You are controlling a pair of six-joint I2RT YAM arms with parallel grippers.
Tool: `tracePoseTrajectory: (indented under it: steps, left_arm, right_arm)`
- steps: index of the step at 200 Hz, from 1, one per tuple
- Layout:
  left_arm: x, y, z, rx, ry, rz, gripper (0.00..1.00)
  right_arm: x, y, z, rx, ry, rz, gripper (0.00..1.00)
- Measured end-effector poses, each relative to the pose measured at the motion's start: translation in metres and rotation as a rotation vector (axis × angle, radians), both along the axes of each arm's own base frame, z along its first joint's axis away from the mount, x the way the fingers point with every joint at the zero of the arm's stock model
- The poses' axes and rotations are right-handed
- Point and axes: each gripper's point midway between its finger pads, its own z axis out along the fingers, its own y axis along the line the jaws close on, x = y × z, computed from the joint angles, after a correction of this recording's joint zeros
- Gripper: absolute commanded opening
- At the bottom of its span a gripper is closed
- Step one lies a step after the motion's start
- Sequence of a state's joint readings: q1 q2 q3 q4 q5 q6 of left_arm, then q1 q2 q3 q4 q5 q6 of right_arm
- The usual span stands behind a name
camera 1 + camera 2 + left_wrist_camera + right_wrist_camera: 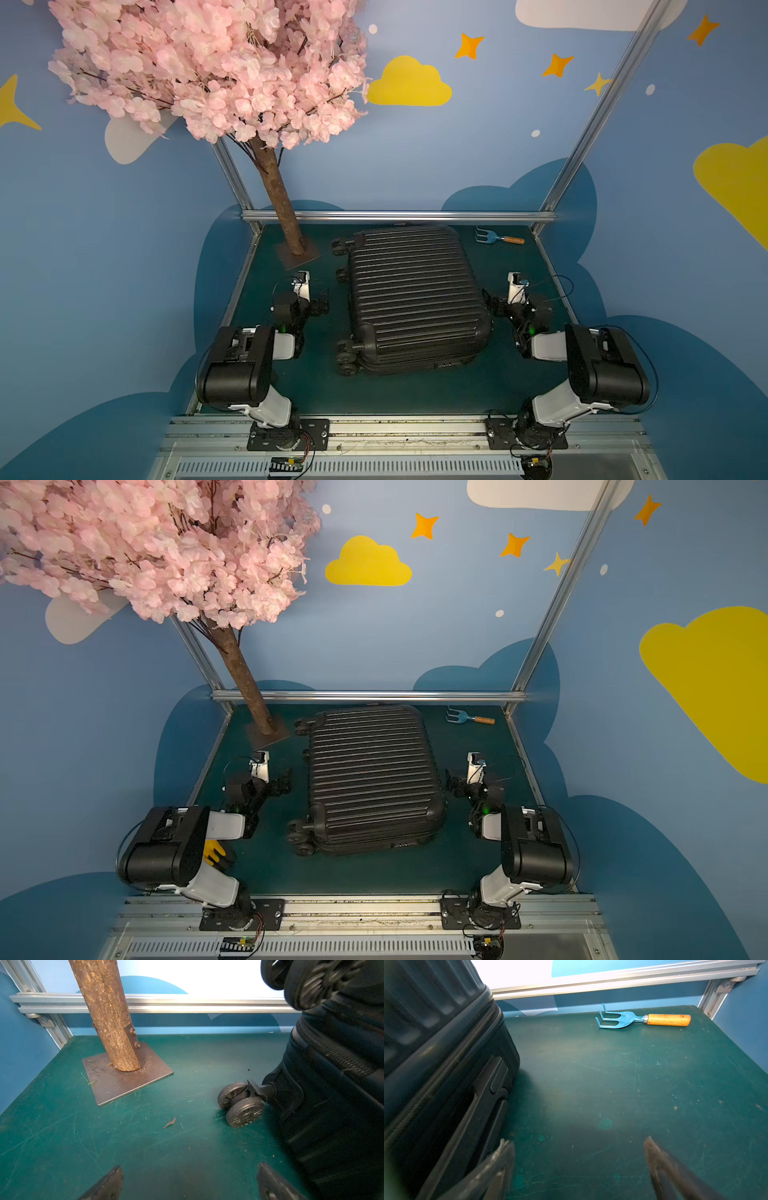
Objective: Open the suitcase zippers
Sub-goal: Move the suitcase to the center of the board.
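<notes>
1. The green tabletop (415, 395) carries everything, with an aluminium frame along its far edge.
2. The pink blossom tree (208, 62) stands in the far-left corner. Its trunk is bolted to a metal base plate (128, 1078), close to the suitcase's far wheels.
3. The suitcase (411, 299) lies flat and closed in the middle, ribbed shell up. Its wheels (241, 1103) face the left edge.
4. Your left gripper (190, 1166) sits low beside the wheel side with its jaws spread wide, holding nothing and apart from the shell.
5. Your right gripper (577, 1140) is also spread wide and empty. It sits just beside the handle side, and you cannot tell whether it touches.
6. A blue hand fork (498, 239) with a wooden handle lies by the far-right corner, well clear of both arms.
7. The zippers (332, 1051) run round the rim. The track looks shut in both wrist views, and no pull can be made out.
</notes>
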State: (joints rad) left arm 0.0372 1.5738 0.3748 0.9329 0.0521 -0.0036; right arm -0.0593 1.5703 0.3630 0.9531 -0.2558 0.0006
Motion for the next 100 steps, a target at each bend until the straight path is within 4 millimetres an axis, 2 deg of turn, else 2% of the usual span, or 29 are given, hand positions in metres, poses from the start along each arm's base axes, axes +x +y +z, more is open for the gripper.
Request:
tracePoseTrajectory:
  steps: [100]
  left_arm:
    - [0.0000, 0.0001, -0.0001, -0.001, 0.000, 0.000, 1.00]
  right_arm:
    - [-0.0002, -0.0005, 0.0001, 0.005, 0.000, 0.002, 0.98]
